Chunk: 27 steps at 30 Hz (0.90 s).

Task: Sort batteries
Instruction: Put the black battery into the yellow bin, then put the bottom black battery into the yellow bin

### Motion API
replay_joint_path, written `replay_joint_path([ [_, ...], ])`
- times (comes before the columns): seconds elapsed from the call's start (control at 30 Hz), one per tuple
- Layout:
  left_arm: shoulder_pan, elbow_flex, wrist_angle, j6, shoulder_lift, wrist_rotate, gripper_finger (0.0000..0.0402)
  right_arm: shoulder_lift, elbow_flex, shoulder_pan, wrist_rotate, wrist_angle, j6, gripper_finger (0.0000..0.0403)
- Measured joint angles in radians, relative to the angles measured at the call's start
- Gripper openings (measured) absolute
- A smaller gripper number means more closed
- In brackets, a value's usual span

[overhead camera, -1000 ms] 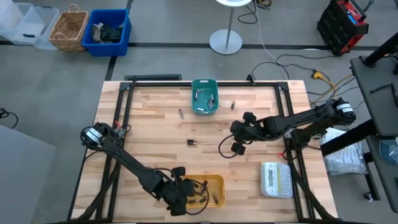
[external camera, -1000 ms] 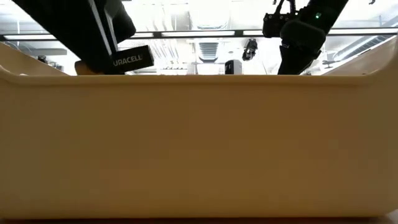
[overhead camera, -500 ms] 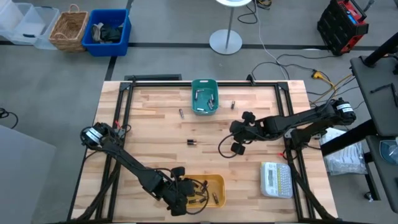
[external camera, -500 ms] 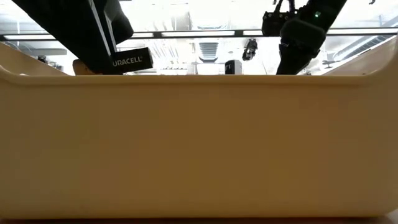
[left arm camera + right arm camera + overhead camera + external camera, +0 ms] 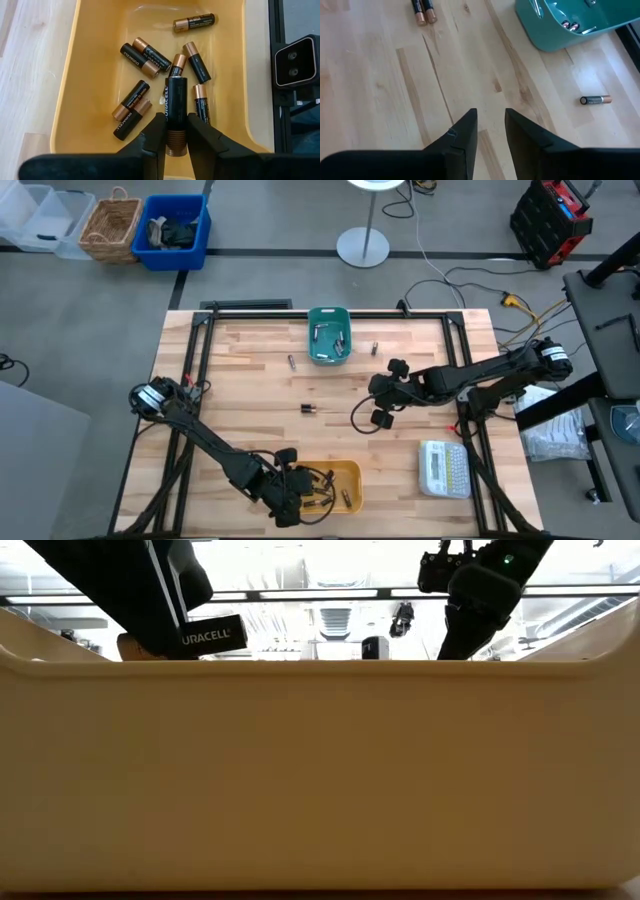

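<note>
Left gripper (image 5: 176,131) clamps a black DURACELL battery (image 5: 175,110) over the yellow bin (image 5: 90,60) at table's near edge | right gripper (image 5: 491,131) empty, fingers apart, mid-table | other labels probably Duracell too.

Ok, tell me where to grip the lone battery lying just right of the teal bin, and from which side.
Take the dark, copper-tipped cylindrical battery at mid-body, straight from above, fingers astride its long axis. It lies flat on the wooden table, clear of the teal plastic bin, so both long flanks look free. The open right gripper is nearer.
</note>
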Motion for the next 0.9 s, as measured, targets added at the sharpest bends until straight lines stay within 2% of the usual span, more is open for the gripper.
replay_joint_path([
  [0.3,0.000,0.000,0.000,0.000,0.000,0.000,0.0053,0.000,0.000,0.000,0.000,0.000,-0.001,0.0095],
  [0.63,0.000,0.000,-0.001,-0.003,0.000,0.000,0.0084,0.000,0.000,0.000,0.000,0.000,-0.002,0.0084],
  [0.9,0.004,0.000,-0.003,0.039,0.000,-0.026,0.0090,0.000,0.002,0.000,0.000,0.001,0.000,0.0099],
])
